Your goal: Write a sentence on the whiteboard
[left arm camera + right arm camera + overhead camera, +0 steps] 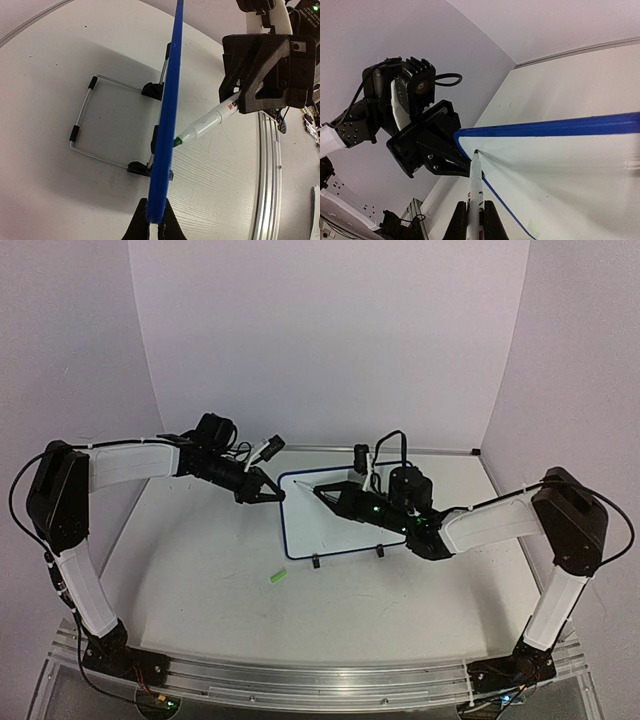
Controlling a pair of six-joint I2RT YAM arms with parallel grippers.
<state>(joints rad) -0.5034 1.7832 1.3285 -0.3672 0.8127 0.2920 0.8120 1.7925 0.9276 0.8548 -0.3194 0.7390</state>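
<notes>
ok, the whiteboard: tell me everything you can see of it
Small rectangular white board with dark blue rounded-corner frame, standing tilted on two black clip feet and a wire stand. Surface looks blank. The left claw pinches its left edge; the green-tipped white marker held by the right claw touches its face near the upper left corner.

light: even, soft | shadows: faint | wrist views: fisheye-bent (edges) | focus: sharp
</notes>
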